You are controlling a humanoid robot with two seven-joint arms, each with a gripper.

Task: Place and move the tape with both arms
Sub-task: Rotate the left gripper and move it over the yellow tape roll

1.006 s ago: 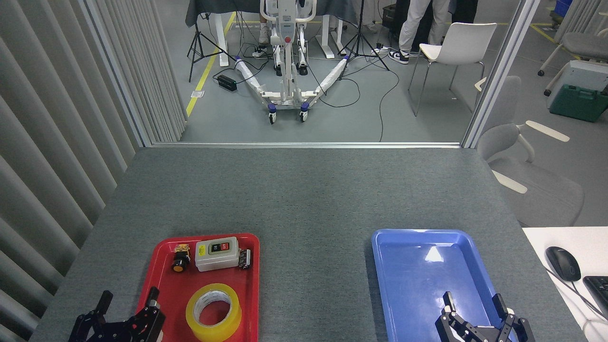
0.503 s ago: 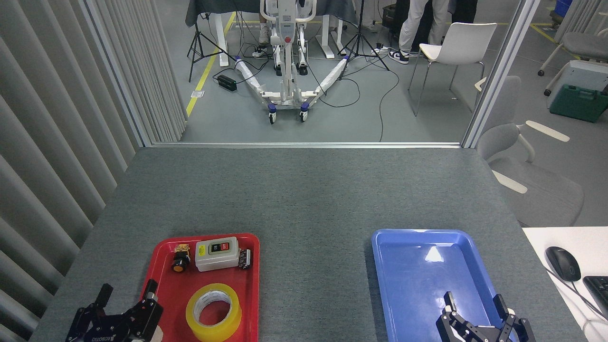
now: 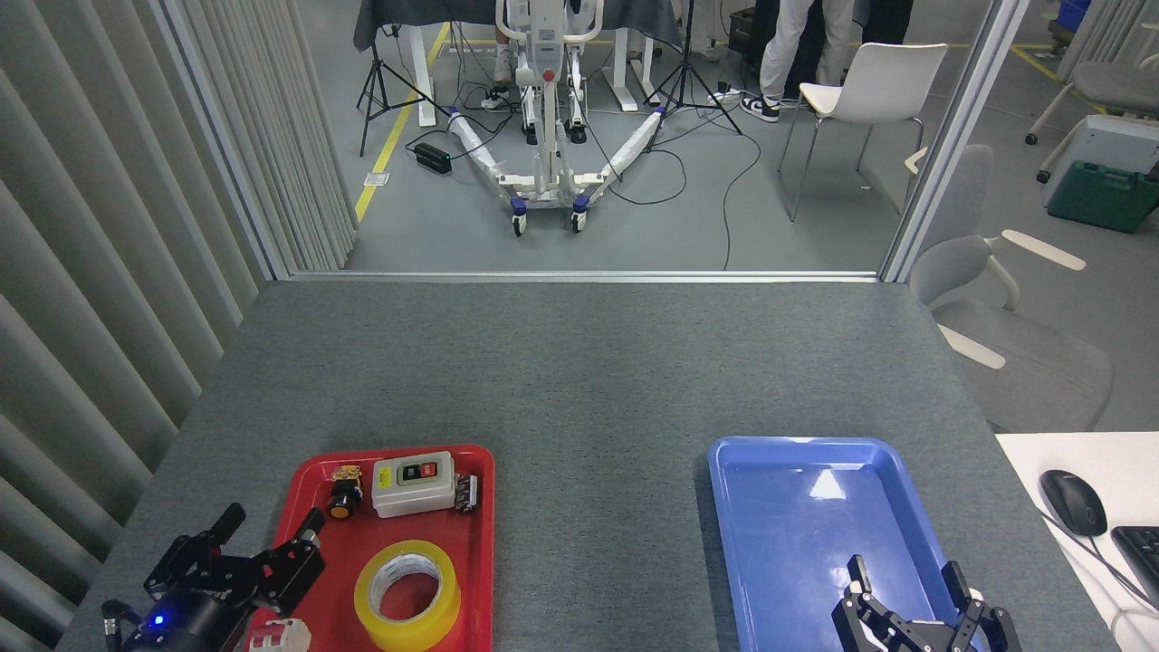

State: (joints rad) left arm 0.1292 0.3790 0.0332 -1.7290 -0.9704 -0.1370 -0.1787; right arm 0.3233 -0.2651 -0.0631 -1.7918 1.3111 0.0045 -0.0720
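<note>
Grey felt-like tabletop carries a red plastic tray at its near left edge and a blue plastic tray at its near right edge. Lying flat in the near half of the red tray is the wide roll of translucent yellow packing tape with a white core, while a grey switch box sits at the tray's far edge. Over the red tray's left rim, just left of the tape and apart from it, the black left gripper has its fingers spread, and the black right gripper, over the blue tray's near end, is likewise spread and grasps nothing.
</note>
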